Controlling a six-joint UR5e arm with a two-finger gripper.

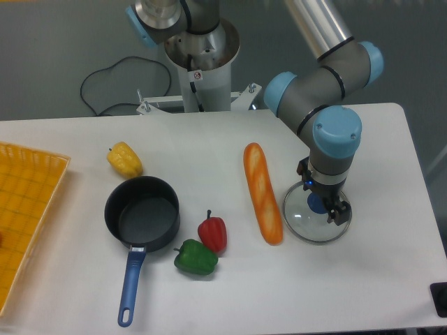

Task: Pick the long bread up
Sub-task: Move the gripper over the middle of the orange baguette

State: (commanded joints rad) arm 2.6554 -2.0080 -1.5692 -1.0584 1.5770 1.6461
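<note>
The long bread (262,193), a slim orange baguette with pale slash marks, lies flat on the white table, running from far to near just right of centre. My gripper (323,199) points down to the right of the bread, apart from it, over a round glass lid (299,222). Its two dark fingers stand apart on either side of the lid's blue knob (318,204) and look open, with nothing lifted. The bread is fully in view.
A black pot with a blue handle (142,213) sits left of centre. A red pepper (213,232) and a green pepper (195,257) lie beside it, and a yellow pepper (124,159) behind it. A yellow basket (28,216) is at the left edge. The robot base (199,63) stands at the back.
</note>
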